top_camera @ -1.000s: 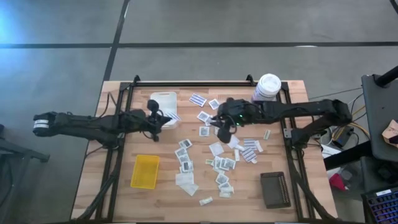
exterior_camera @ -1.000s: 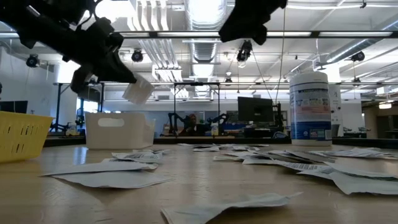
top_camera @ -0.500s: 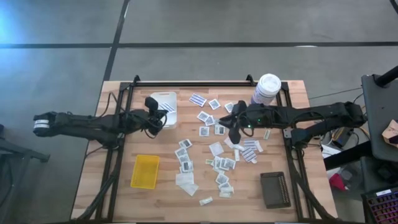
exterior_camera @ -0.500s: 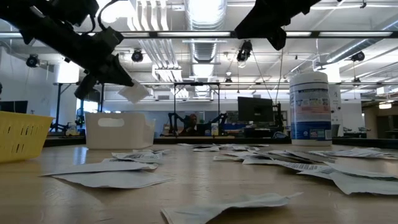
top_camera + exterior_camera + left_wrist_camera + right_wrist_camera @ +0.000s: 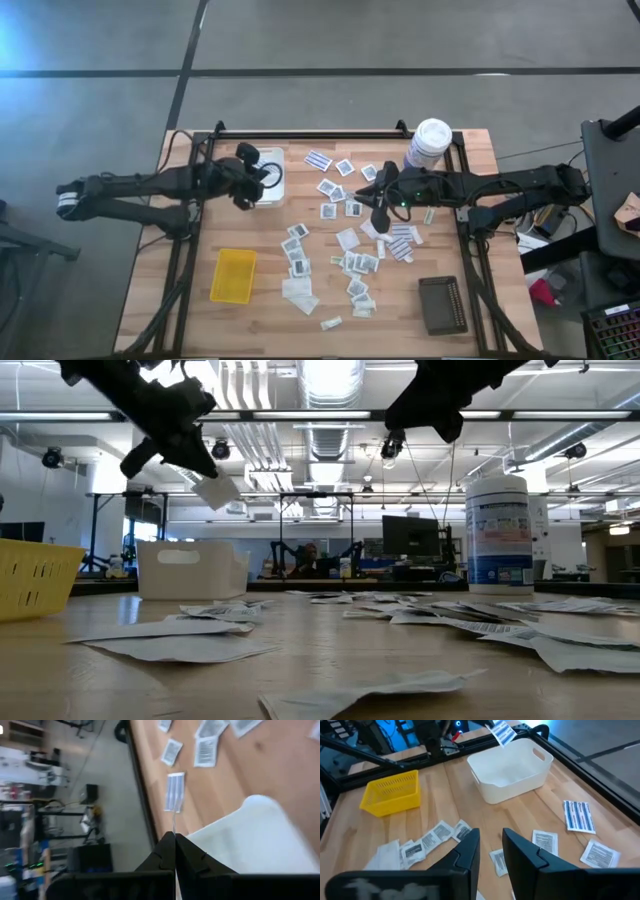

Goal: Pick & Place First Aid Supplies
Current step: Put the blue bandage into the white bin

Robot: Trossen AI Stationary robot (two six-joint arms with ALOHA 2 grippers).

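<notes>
Left claw [image 5: 262, 180] hangs over the white tray [image 5: 272, 190] near the table's [image 5: 200, 330] far left part, fingers pressed together on a blue-and-white striped strip [image 5: 501, 732]; in the low view the strip [image 5: 217, 491] hangs tilted from the fingertips, clear above the tray's rim [image 5: 190, 570]. The strip is thin and flat, pale with fine blue lines along its length. The remaining first aid supplies [image 5: 352, 262] lie loose on the bare wood: white squares with dark grey centres in a rough column down the table's middle, a second striped strip [image 5: 318, 159] lying flat just beside the white tray, more striped strips and narrow pale strips to the right of centre. Right claw [image 5: 379, 208] hovers over the packets right of centre; fingers stand parallel with a narrow gap, nothing between them, as the right wrist view shows [image 5: 490, 851]. A white canister [image 5: 429, 141] stands at the far right corner, close to the right arm. Yellow tray [image 5: 232, 275] sits near the left front, black tray [image 5: 443, 304] at right front; both are well apart from the scattered packets. Open wood remains between the white tray and the yellow tray. A dark frame rail [image 5: 185, 270] runs along each side of the table.
</notes>
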